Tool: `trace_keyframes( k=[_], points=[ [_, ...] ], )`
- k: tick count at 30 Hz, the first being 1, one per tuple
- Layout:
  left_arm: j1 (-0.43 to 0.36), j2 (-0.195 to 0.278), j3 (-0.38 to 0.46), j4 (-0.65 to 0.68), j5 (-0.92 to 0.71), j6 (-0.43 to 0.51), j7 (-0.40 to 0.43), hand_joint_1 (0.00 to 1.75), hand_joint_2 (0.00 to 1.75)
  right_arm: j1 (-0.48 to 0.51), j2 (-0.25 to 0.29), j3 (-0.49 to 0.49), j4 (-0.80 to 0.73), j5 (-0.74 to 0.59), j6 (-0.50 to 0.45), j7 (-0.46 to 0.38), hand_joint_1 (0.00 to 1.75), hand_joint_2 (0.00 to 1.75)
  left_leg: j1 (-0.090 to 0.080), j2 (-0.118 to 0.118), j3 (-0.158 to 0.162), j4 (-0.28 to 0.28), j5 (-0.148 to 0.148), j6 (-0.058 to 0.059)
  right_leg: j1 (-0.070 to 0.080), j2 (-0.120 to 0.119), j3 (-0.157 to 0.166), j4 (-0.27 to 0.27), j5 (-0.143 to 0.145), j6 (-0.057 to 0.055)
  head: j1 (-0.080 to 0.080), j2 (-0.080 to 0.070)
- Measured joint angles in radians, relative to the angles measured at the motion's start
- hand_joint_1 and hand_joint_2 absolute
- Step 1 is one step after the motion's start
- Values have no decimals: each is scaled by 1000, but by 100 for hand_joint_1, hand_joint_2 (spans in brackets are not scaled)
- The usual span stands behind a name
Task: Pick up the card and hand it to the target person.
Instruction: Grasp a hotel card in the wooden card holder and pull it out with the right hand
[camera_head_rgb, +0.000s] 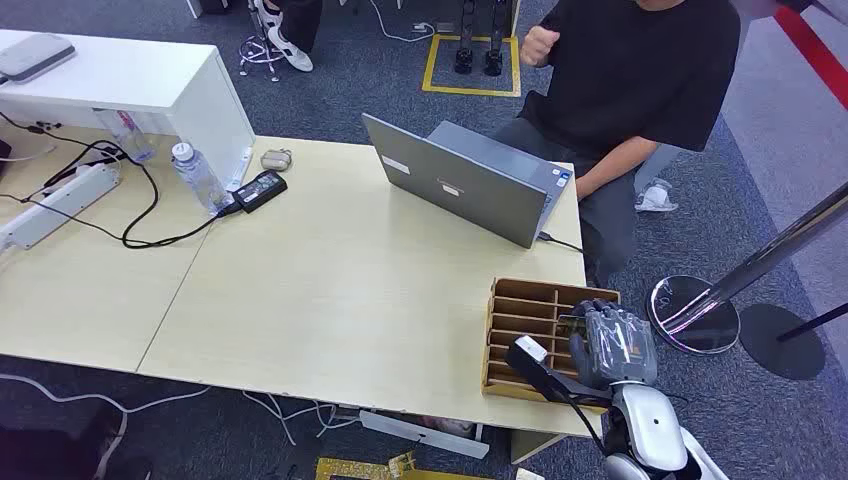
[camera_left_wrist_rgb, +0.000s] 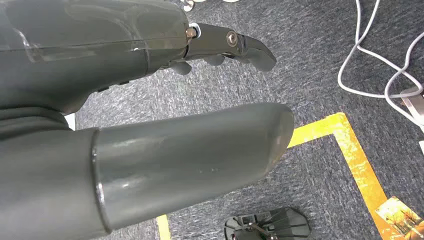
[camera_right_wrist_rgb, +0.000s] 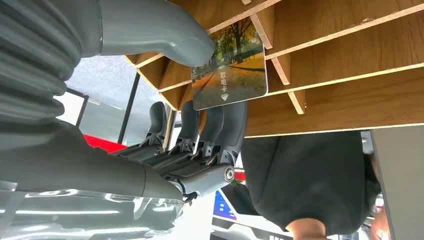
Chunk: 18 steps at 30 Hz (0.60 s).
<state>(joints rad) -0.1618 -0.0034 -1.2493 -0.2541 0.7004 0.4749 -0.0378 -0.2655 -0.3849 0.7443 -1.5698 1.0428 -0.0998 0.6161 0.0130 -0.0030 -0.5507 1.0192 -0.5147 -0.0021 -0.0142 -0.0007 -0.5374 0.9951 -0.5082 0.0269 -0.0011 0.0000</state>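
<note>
The card, printed with an autumn tree avenue, stands in a slot of the wooden rack. My right hand pinches it, the thumb on one face and the dark fingers on the other. From the head view, that right hand sits over the right side of the wooden rack at the table's near right corner. The person in a black shirt sits behind the table's far right edge, one fist raised. My left hand hangs over the carpet with nothing in it, thumb and fingers apart.
A grey laptop stands open between the rack and the person. A water bottle, a power brick and a power strip with cables lie at the left. A chrome post base stands on the floor to the right.
</note>
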Motion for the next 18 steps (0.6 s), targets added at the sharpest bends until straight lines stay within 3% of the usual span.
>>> trace_keyframes(
  k=[4, 10, 18],
  points=[
    [0, 0, 0, 0, 0, 0, 0, 0, 0, -2, 1, 0, 0, -2, -2, 0, 94, 175, 0, 0, 0, 0, 0, 0, 0, 0, 0, 0, 0, 0, 0, 0],
    [0, 0, 0, 0, -1, 0, 0, 0, 0, -5, 2, 0, 0, -9, 9, 0, 142, 175, 0, 0, 0, 0, 0, 0, 0, 0, 0, 0, 0, 0, 0, 0],
    [0, 0, 0, 0, -2, 0, 0, 0, 0, -12, 5, 3, 10, -14, 27, 0, 164, 175, 0, 0, 0, 0, 0, 0, 0, 0, 0, 0, 0, 0, 0, 0]
  ],
)
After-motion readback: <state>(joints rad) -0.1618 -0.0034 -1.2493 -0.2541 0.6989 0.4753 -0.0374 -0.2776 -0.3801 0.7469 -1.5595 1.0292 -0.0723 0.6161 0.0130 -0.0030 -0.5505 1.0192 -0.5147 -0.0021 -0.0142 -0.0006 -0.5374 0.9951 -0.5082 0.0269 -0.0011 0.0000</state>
